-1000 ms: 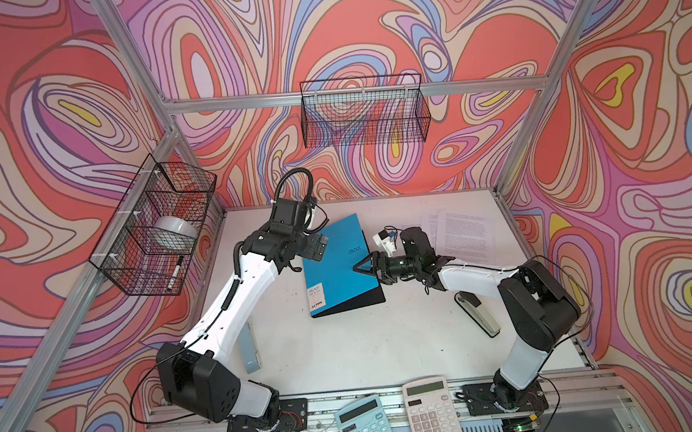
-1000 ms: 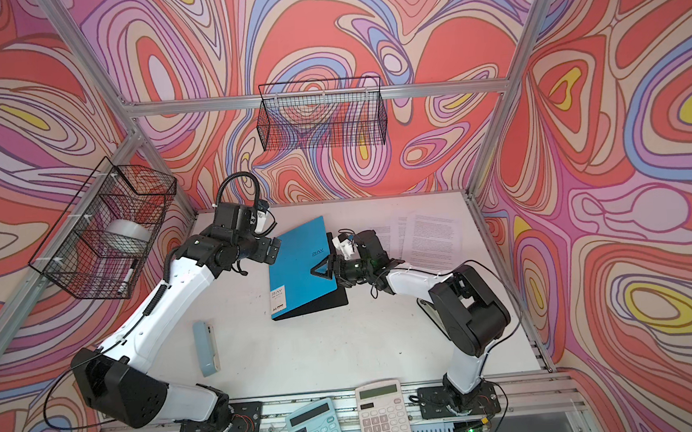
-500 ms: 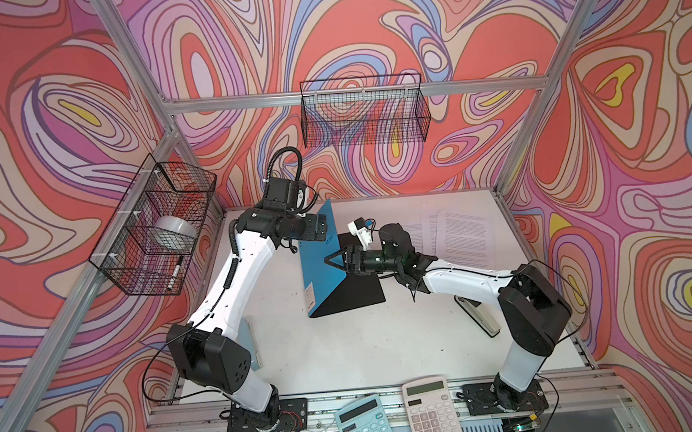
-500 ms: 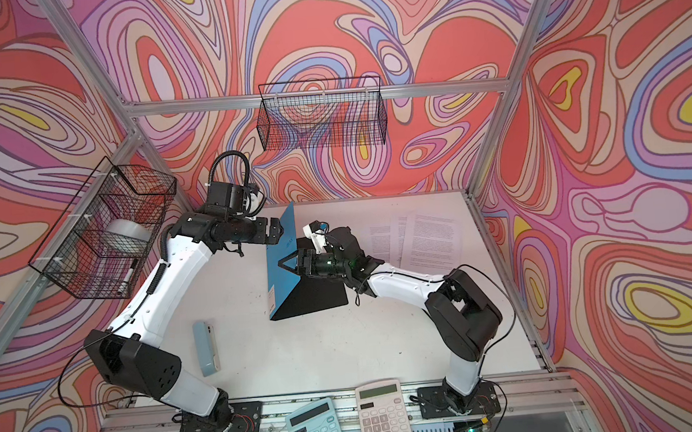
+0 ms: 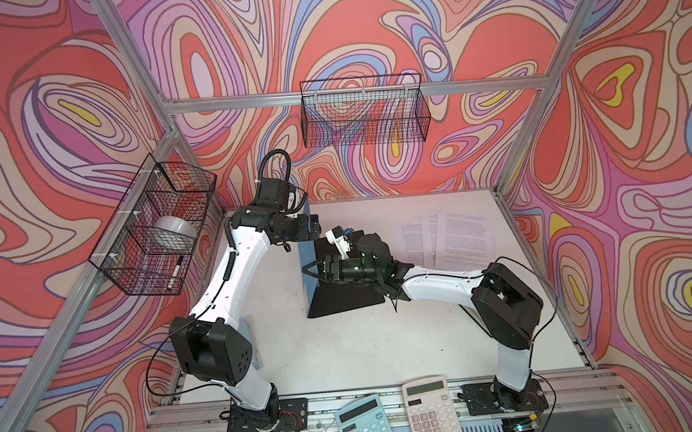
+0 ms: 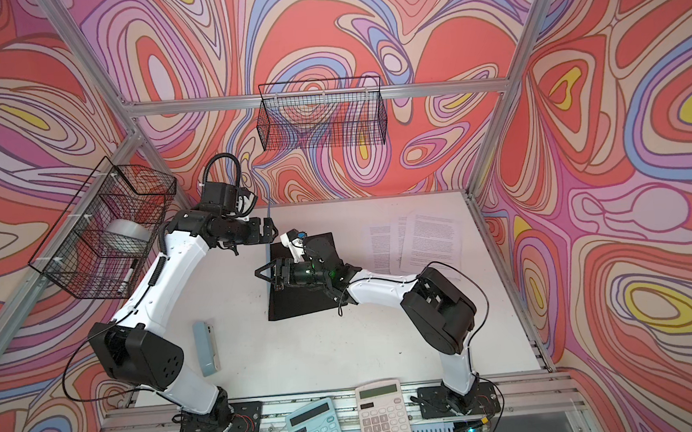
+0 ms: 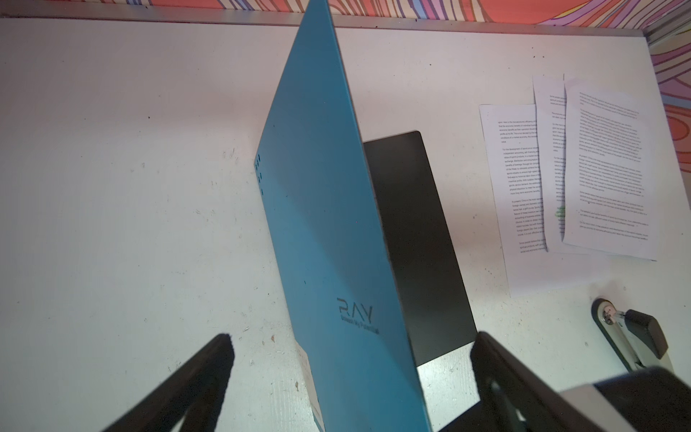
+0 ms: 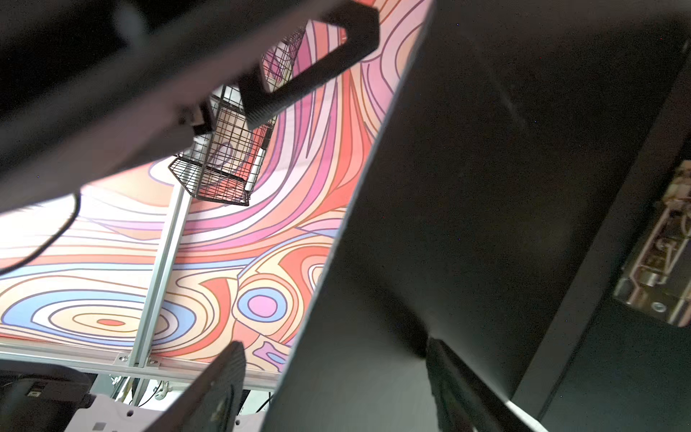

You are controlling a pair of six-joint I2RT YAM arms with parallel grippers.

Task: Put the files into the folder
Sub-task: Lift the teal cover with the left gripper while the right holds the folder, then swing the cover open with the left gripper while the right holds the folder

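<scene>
The folder (image 5: 308, 278) stands half open in the middle of the table. Its blue "RAY" cover (image 7: 329, 224) is nearly upright, and the black back half (image 6: 300, 303) lies flat. A metal clip (image 8: 665, 243) shows at the spine. My left gripper (image 5: 316, 227) is open at the cover's far top corner; in the left wrist view the cover rises between the left gripper's (image 7: 353, 342) fingers without touching them. My right gripper (image 6: 262, 271) is open and straddles the cover's free edge, one finger on each side, also in the right wrist view of the right gripper (image 8: 334, 355). The files (image 5: 450, 234), overlapping printed sheets, lie at the back right.
A dark stapler (image 7: 632, 336) lies in front of the files. A grey-blue bar (image 6: 205, 347) rests at front left. Two calculators (image 5: 361, 428) (image 5: 431, 411) sit on the front rail. Wire baskets hang on the left wall (image 5: 157, 226) and back wall (image 5: 364, 115).
The blue cover has swung up from a low tilt to nearly upright. My right gripper moved left with its edge, and my left gripper turned almost in place.
</scene>
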